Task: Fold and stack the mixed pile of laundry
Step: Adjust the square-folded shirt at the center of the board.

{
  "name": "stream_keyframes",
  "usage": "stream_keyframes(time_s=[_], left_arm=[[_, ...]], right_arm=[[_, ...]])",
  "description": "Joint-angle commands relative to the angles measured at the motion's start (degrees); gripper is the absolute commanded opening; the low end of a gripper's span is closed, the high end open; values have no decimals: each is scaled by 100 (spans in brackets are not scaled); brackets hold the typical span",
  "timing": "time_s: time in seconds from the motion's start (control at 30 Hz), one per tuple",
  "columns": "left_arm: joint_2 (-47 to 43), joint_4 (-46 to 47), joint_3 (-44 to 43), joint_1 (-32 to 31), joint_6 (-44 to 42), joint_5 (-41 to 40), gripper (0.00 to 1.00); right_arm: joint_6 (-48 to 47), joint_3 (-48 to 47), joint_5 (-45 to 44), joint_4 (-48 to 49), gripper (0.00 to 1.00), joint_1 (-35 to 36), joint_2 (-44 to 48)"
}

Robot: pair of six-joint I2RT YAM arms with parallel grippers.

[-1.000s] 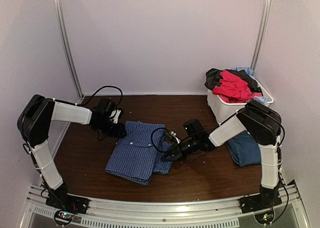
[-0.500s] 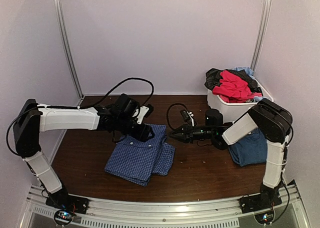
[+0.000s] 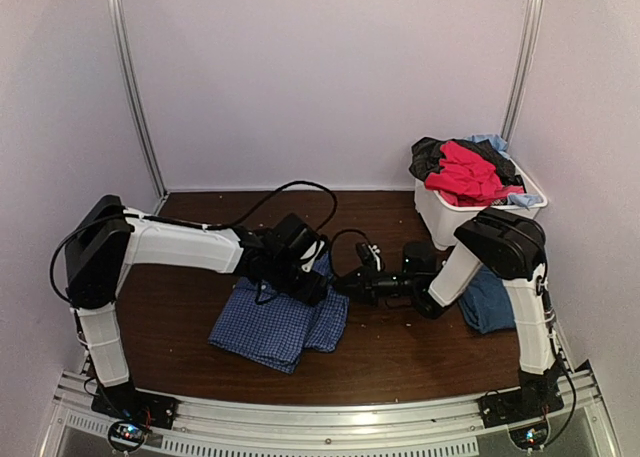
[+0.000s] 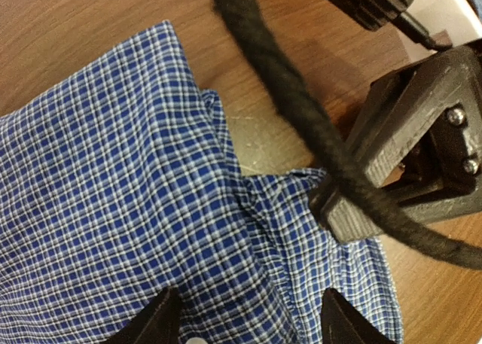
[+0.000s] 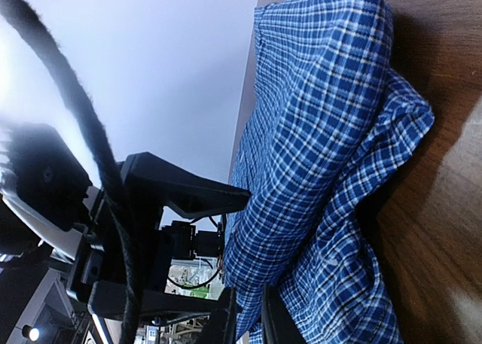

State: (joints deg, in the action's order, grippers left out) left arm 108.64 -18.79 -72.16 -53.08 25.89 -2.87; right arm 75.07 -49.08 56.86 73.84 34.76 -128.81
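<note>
Now the dark brown wooden table (image 3: 400,352) carries the blue-and-white small-check button shirt (image 3: 275,322), part-folded at its centre. The white plastic bin (image 3: 440,222), heaped with red and black clothes (image 3: 465,172), sits at 2 o'clock, and a folded dark-blue T-shirt (image 3: 490,302) at 3 o'clock. Within the last second the left gripper (image 4: 252,321) swung from the shirt's 9 o'clock edge to its 2 o'clock corner, jaws spread and empty, meeting the right gripper (image 5: 248,318), slightly open and empty at that hem; another fold looks due. The right arm hides much of the T-shirt
</note>
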Motion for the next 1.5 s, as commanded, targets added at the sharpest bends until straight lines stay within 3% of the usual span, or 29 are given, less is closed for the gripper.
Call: stream_keyframes(time_s=[0.0, 0.1, 0.33, 0.47, 0.6, 0.87, 0.97, 1.07, 1.2, 1.47], left_arm=[[224, -320, -307, -27, 214, -488, 63], [297, -421, -386, -28, 237, -588, 53], [140, -207, -310, -31, 80, -220, 13], [-222, -109, -179, -33, 30, 15, 0], [-442, -152, -73, -33, 28, 21, 0], [-478, -65, 59, -26, 55, 65, 0], [-550, 96, 118, -25, 12, 266, 0], [-603, 188, 115, -34, -42, 598, 0], [-687, 239, 104, -53, -80, 918, 0], [-678, 293, -25, -97, 40, 1226, 0]], right_arm=[[-347, -179, -238, -580, 12, 46, -142], [-559, -298, -297, -973, 10, 81, -268], [-837, -496, -418, -1434, 8, 144, -594], [-809, -489, -473, -1492, 7, 155, -670], [-1258, -582, -616, -2179, 7, 214, -564], [-2563, -599, -1272, -4276, 7, 298, 483], [-2864, -834, -1438, -4999, 5, 299, 396], [-2632, -932, -1242, -4835, 0, 300, 84], [-2227, -832, -1082, -4309, 0, 326, -113], [-2157, -858, -1081, -4230, 0, 352, -74]])
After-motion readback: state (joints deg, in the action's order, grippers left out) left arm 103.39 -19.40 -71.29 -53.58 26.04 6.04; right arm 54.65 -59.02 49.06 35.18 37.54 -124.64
